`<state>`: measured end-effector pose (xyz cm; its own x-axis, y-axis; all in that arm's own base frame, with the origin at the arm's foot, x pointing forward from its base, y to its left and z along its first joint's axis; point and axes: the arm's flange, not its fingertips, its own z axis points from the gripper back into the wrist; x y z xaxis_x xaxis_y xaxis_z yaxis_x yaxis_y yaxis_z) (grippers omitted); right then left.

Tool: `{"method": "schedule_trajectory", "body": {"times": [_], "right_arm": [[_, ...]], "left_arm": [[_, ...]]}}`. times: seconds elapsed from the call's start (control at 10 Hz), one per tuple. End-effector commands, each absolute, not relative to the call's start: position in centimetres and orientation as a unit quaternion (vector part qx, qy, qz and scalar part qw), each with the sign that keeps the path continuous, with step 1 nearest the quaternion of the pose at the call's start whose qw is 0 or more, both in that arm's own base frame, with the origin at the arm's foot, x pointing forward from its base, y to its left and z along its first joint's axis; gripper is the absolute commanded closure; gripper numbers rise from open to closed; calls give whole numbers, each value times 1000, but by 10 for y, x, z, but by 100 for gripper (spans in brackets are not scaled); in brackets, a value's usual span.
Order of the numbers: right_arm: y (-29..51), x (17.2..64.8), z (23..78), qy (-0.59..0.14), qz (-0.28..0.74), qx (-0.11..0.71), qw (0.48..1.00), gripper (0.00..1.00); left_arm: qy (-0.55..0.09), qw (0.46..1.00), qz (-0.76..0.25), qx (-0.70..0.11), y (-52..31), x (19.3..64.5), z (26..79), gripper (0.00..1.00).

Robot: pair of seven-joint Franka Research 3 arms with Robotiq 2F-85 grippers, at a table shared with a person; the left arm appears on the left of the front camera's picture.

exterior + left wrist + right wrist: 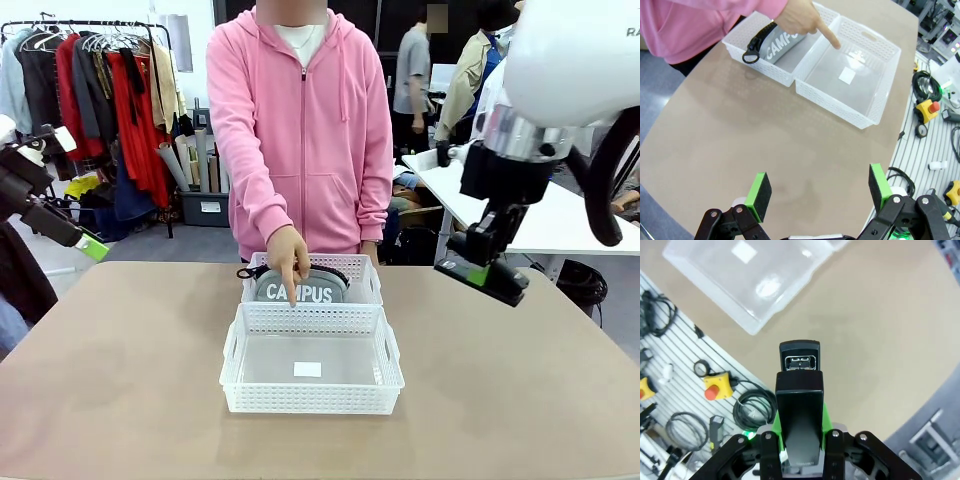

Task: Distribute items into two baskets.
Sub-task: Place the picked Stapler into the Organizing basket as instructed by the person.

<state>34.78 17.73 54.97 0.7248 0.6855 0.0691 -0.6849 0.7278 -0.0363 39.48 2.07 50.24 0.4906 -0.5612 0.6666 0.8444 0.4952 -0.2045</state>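
Note:
Two white lattice baskets stand end to end mid-table. The far basket (362,270) (740,47) holds the grey "CAMPUS" pouch (300,290) (777,44). In the near basket (310,402) (840,107) (756,322) lies just a small white label. A person's hand (287,255) (807,20) points a finger down at the near basket's far end. My right gripper (478,268) (801,422) hangs above the table right of the baskets, shut on the black stapler (505,288) (800,385). High at the table's left side, my left gripper (75,235) (818,186) is open with nothing between its pads.
The person in a pink hoodie (300,130) stands at the far edge behind the baskets. Bare tabletop (120,380) lies on both sides of the baskets. A rack with cables and a red stop button (930,107) (715,387) runs beside the table.

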Motion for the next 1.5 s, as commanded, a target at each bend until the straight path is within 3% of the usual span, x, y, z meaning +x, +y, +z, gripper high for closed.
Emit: {"method": "schedule_trajectory", "body": {"times": [0.0,1.0,1.4], "right_arm": [[197,344,541,-62,417,-4,907,100],[347,374,497,-71,598,-28,798,100],[386,381,468,-85,682,-44,725,100]], "left_arm": [[-262,826,-424,-264,21,393,503,0],[-262,826,-424,-264,21,393,503,0],[-262,826,-424,-264,21,393,503,0]]}}
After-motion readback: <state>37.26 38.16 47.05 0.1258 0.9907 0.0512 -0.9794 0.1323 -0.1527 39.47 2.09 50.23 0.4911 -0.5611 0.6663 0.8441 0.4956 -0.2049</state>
